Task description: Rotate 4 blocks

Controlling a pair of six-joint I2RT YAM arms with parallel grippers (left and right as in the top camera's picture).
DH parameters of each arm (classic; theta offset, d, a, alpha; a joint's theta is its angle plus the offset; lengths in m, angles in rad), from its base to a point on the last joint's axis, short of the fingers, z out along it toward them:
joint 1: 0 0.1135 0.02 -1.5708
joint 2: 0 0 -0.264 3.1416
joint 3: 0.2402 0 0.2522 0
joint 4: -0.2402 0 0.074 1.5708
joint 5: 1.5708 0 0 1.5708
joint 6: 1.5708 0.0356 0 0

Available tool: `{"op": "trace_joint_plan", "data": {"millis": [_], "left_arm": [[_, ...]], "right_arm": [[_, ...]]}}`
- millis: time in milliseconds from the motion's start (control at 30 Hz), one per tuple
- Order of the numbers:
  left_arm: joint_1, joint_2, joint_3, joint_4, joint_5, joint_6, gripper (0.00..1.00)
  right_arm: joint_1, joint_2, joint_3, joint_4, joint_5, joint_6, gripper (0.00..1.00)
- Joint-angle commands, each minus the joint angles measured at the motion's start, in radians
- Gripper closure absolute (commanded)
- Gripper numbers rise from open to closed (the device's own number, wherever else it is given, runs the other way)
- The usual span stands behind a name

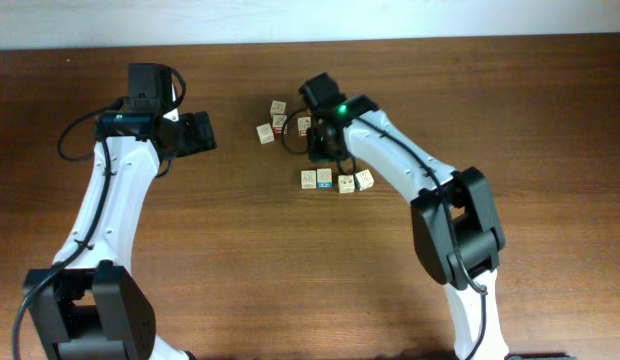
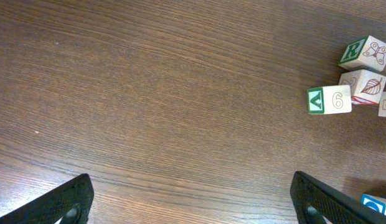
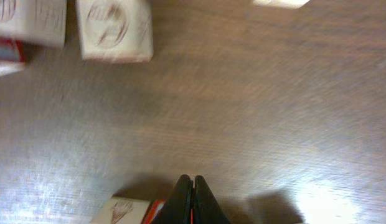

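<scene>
A row of small pale wooden blocks lies mid-table: one, a blue-printed one, and two yellowish ones. My right gripper hangs just behind that row, shut with nothing between its fingers. In the blurred right wrist view a red-printed cube lies against its left side and a pale cube lies ahead. My left gripper is open over bare wood, left of the cubes. Off to its right are a green A/6 block and a green R block.
More cubes are clustered behind the right gripper, and a red leaf cube sits beside the green ones. The brown wooden table meets a pale wall along its far edge.
</scene>
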Motion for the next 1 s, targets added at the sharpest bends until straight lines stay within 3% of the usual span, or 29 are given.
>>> {"op": "trace_joint_plan", "data": {"millis": [0,67,100,133,233,533,667,733,867,967], "left_arm": [[0.002,0.001,0.012,0.002,-0.008,-0.01,0.01],[0.002,0.001,0.012,0.002,-0.008,-0.01,0.01],[0.002,0.001,0.012,0.002,-0.008,-0.01,0.01],[0.002,0.001,0.012,0.002,-0.008,-0.01,0.01],[0.002,0.001,0.012,0.002,-0.008,-0.01,0.01],[0.002,0.001,0.012,0.002,-0.008,-0.01,0.01],[0.002,0.001,0.012,0.002,-0.008,-0.01,0.01],[0.002,0.001,0.012,0.002,-0.008,-0.01,0.01],[0.002,0.001,0.012,0.002,-0.008,-0.01,0.01],[0.002,0.001,0.012,0.002,-0.008,-0.01,0.01]], "right_arm": [[-0.105,-0.089,0.082,-0.215,-0.018,0.009,0.96],[-0.191,-0.087,-0.022,-0.369,-0.024,0.009,0.96],[-0.221,-0.087,-0.097,-0.332,-0.027,0.009,0.96],[-0.223,-0.087,-0.255,-0.172,-0.102,0.008,0.96],[-0.218,-0.087,-0.382,0.003,-0.268,0.008,0.96],[-0.148,-0.087,-0.381,0.071,-0.263,0.009,0.96],[-0.167,-0.11,-0.195,-0.08,-0.125,0.004,0.96],[-0.075,-0.195,-0.156,-0.134,-0.139,0.003,0.96],[0.133,-0.2,-0.243,-0.084,-0.08,0.204,0.96],[0.16,-0.195,-0.375,0.063,-0.046,0.256,0.96]]}}
